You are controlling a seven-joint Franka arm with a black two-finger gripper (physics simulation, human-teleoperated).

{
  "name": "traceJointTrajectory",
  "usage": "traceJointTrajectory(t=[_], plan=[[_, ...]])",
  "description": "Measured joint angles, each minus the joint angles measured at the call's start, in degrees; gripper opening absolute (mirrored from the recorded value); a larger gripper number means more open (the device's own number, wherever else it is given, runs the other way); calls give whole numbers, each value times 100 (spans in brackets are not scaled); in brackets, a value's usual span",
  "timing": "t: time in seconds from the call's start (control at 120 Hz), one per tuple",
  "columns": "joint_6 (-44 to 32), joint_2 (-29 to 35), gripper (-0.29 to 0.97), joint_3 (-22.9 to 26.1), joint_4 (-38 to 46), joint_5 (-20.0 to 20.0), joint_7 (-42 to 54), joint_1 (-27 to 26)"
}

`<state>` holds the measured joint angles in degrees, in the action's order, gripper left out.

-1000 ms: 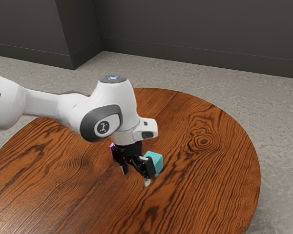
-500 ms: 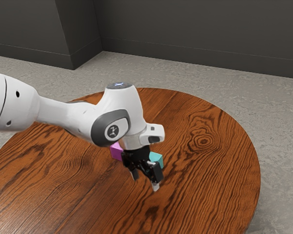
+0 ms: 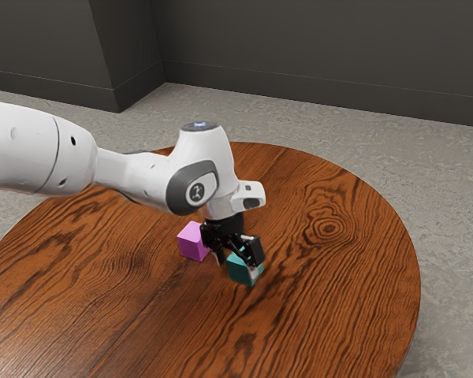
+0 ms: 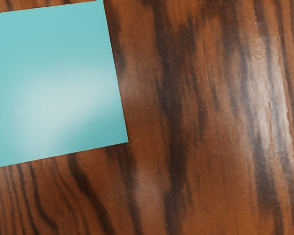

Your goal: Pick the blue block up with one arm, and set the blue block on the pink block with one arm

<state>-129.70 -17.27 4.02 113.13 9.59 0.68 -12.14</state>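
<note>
On glossy wood-grain round table, smooth blue cube near pink cube, black jaws parted just above it

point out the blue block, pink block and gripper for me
blue block (image 3: 241,273), exterior view, its front side under the gripper
pink block (image 3: 193,240), exterior view, its middle
gripper (image 3: 238,257), exterior view, its black lower end

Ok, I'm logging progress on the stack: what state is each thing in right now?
blue block: flat on the table, unstacked, under the end effector
pink block: flat on the table, nothing on top
end effector: down at the blue block
</note>
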Motion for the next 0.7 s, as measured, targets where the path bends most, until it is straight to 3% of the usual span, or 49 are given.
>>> traceJointTrajectory(t=[0.7], plan=[[240, -933, 68, -197, -946, 81, 239, 41]])
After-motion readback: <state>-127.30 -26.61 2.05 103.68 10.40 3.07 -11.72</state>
